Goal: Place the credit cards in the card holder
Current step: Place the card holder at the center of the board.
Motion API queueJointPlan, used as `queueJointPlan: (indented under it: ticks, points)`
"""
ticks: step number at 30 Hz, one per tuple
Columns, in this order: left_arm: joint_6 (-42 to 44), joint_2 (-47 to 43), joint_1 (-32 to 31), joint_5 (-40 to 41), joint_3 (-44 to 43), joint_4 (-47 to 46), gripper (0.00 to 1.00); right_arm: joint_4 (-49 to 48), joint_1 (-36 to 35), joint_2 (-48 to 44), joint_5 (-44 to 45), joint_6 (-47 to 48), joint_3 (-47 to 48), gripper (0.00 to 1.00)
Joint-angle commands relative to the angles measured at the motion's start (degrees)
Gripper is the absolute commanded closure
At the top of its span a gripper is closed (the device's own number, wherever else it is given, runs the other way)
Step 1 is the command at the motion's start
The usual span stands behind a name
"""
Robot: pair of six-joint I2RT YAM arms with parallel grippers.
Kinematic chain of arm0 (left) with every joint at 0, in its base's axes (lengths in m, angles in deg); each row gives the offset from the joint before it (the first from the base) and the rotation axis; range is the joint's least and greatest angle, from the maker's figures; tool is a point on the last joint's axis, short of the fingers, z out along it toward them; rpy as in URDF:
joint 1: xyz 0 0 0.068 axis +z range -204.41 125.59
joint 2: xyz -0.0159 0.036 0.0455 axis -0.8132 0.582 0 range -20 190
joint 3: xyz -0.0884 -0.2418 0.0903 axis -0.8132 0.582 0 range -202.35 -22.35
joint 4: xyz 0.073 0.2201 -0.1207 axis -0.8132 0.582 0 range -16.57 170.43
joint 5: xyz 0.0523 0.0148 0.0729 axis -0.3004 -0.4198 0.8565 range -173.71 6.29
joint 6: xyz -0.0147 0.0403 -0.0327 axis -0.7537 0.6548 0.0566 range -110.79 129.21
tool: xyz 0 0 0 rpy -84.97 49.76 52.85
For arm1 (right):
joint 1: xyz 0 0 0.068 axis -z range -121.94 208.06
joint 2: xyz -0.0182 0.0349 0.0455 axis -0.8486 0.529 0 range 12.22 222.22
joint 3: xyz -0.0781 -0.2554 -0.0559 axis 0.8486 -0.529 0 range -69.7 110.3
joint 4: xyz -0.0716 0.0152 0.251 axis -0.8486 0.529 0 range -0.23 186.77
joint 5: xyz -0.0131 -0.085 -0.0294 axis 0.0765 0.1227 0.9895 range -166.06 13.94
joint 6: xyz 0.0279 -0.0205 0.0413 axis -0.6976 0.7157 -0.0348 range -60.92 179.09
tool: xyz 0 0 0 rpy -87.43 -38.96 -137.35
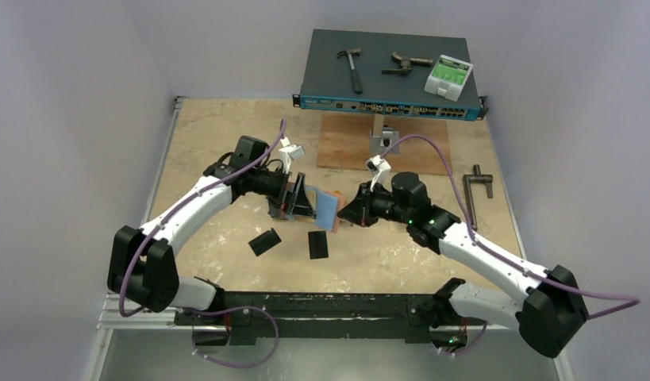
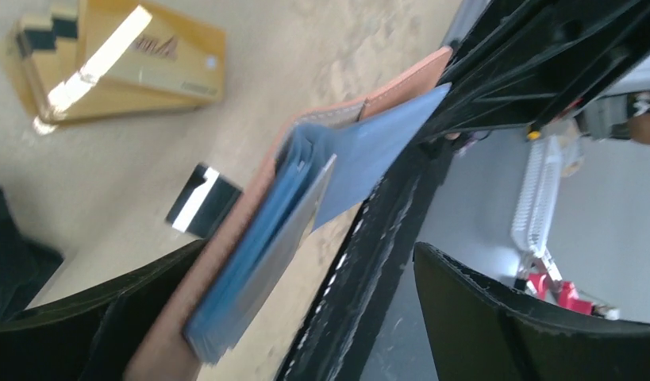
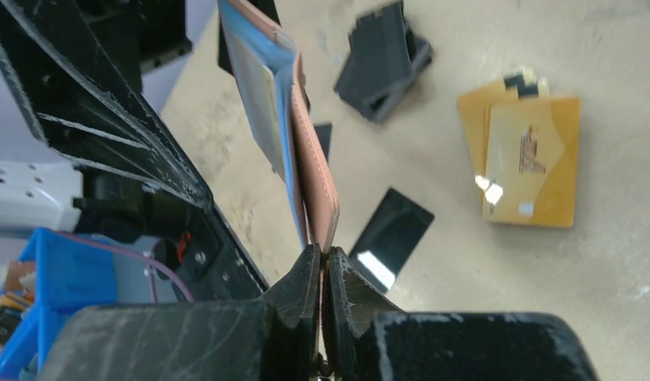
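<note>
The card holder (image 1: 328,209), salmon-pink outside and blue inside, is held on edge above the table between the two arms. My right gripper (image 3: 322,255) is shut on its pink edge (image 3: 315,182). My left gripper (image 2: 309,252) stands wide open around the card holder (image 2: 250,262), whose pink back rests against one finger (image 2: 83,325). A grey card (image 2: 301,210) sticks out of the blue pockets. Orange-gold credit cards (image 3: 528,155) lie on the table, also seen in the left wrist view (image 2: 123,67). A single black card (image 3: 391,238) and a black stack (image 3: 383,59) lie nearby.
Two black cards (image 1: 264,241) (image 1: 317,244) lie on the table in front of the grippers. At the back stands a blue network switch (image 1: 389,87) carrying a hammer, pliers and a white-green box. A wooden board (image 1: 353,143) lies before it, and a metal tool (image 1: 480,186) at the right.
</note>
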Motion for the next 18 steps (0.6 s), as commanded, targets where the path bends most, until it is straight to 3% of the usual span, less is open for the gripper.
queueJointPlan:
  ticks: [1, 7, 12, 18]
  points:
    - [19.2, 1.4, -0.1, 7.1, -4.2, 15.0, 0.02, 9.1, 0.4, 5.1, -7.3, 4.4, 4.4, 1.0]
    - [23.8, -0.7, -0.6, 13.3, 0.7, 14.3, 0.0, 13.3, 0.3, 7.1, -8.8, 4.8, 2.0, 1.0]
    - [29.8, -4.0, -2.7, 22.9, 2.8, 11.2, 0.0, 21.2, 0.3, 4.3, -8.0, 6.4, 1.4, 1.0]
    - [37.3, -4.8, -7.7, 25.3, 0.2, 16.5, 0.0, 26.7, 0.3, 5.4, -9.2, 6.6, 1.7, 1.0]
